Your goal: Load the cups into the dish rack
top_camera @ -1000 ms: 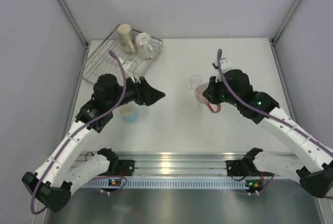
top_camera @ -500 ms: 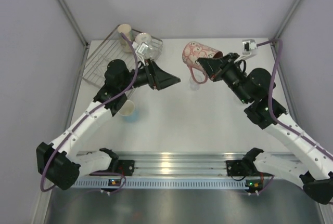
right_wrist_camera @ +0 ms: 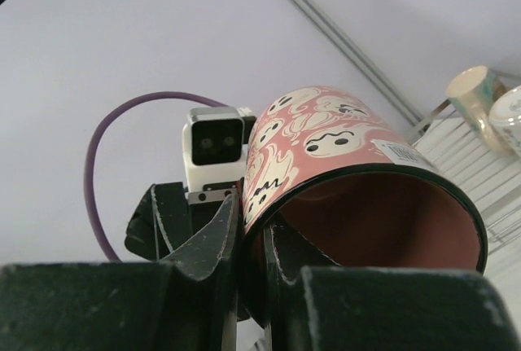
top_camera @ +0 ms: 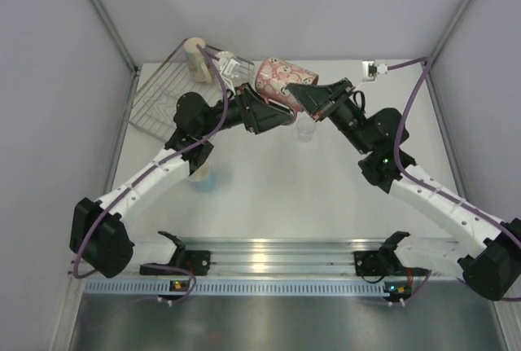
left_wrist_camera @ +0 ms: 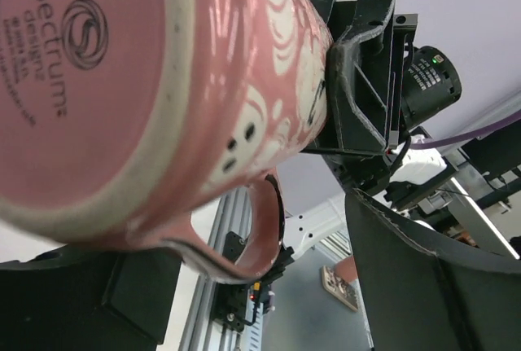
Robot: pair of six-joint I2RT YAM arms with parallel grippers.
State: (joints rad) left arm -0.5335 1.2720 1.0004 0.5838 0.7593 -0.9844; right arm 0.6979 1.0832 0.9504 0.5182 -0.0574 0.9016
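Pale grey walls close in a white table (top_camera: pixel 269 196), and above it the pink mug (top_camera: pixel 281 81) hangs in mid-air. The right gripper (top_camera: pixel 305 94) is pinched tight on the mug's rim, one of its fingers (right_wrist_camera: pixel 203 245) outside the wall and the other inside the mouth. That grip leaves the whole body and base free for another taker.

The left gripper (top_camera: pixel 275 108) comes at that free end. It is spread wide, a finger on either side of the mug's handle, which hangs between them. I cannot see that it presses on the mug yet. It looks to me like a hand-over, since the left arm is the one on the rack's side.

The mug lies tipped on its side, clear of the table, just off the right edge of the dish rack (top_camera: pixel 159 103), with its base turned toward the rack. At the rack's far end sits the cream mug (top_camera: pixel 195 58), with the white dotted mug (right_wrist_camera: pixel 509 119) beside it, largely hidden from above by the left wrist.

On the table, a clear glass (top_camera: pixel 305 129) waits out to the right of the rack, past the held mug. The light blue cup (top_camera: pixel 199 176) sits on the rack's near side, partly under the left arm. So two cups seem loaded, one is in transit, and at least two are left.
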